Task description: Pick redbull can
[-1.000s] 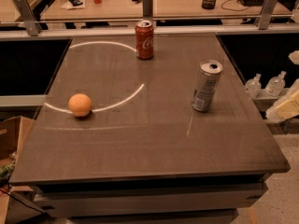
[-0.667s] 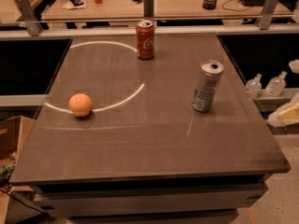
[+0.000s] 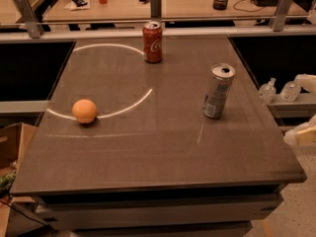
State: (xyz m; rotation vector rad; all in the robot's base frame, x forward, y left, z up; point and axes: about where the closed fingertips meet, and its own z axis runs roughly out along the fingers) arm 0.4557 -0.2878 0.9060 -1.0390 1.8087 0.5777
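Observation:
The redbull can [image 3: 217,91] is tall, slim and silver-grey with bluish print. It stands upright on the right half of the dark table [image 3: 148,147]. My gripper [image 3: 303,107] shows only at the right edge of the view, beyond the table's right edge and right of the can. Its two pale fingers, the upper one [image 3: 306,81] and the lower one [image 3: 300,134], stand apart with nothing between them. The gripper is well clear of the can.
A red cola can [image 3: 152,42] stands at the table's back edge. An orange [image 3: 84,111] lies on the left. Two small clear bottles [image 3: 267,91] sit on a low shelf right of the table. A cardboard box [image 3: 10,147] is on the floor at left.
The gripper's pale parts at the right edge have moved lower in the view. The cans and the orange have not moved.

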